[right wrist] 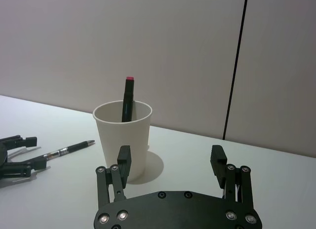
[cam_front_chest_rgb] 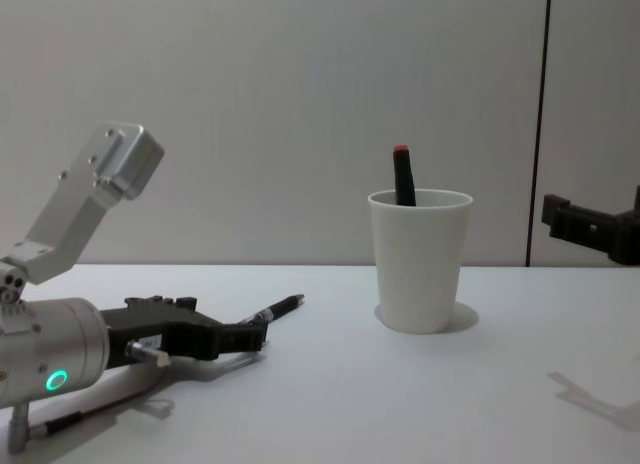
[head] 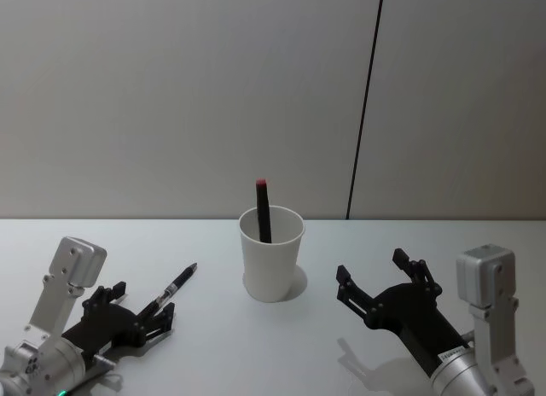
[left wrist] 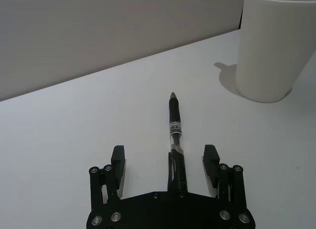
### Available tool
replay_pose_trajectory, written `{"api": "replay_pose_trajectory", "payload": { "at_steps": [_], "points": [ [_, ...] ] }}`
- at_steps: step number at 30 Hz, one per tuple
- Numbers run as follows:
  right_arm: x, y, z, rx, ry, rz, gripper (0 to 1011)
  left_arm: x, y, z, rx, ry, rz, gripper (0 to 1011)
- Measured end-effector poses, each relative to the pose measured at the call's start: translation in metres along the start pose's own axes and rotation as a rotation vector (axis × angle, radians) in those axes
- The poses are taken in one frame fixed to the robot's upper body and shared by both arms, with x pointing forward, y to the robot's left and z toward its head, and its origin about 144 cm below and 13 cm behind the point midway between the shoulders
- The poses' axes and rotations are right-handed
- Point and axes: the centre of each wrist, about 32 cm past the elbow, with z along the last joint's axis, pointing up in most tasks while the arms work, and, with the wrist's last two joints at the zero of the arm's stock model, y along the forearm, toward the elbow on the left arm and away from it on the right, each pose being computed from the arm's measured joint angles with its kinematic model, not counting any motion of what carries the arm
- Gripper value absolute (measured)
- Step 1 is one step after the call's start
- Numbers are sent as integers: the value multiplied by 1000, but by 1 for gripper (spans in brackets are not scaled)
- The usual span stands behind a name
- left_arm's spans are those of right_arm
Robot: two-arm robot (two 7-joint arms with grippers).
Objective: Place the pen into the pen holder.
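Well, the pen [left wrist: 175, 130] lies flat on the table [head: 213, 345] left of the cup [head: 273, 259]. It sits between the spread fingers of my left gripper [left wrist: 164, 151], touching neither. Its rear end is by the palm and its tip is the end nearer the cup. That arm reaches low along the table. My right gripper [head: 371, 265] hovers right of the cup, fingers wide apart. A red-tipped marker [head: 263, 210] leans inside the cup. Bare table lies between pen and cup.

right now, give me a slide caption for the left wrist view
Open left gripper straddling a pen lying on the table, white cup beyond.
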Motion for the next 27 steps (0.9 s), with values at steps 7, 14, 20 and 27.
{"api": "replay_pose_trajectory", "payload": {
  "at_steps": [7,14,20,27],
  "points": [
    [0,0,0,0,0,0,1001,-2,2,8,-12,18,-3,1000],
    [0,0,0,0,0,0,1001,-2,4,19,-22,40,-17,1000],
    [0,0,0,0,0,0,1001,-2,5,27,-27,61,-31,1000],
    [0,0,0,0,0,0,1001,-2,5,33,-15,80,-46,1000]
  ]
}}
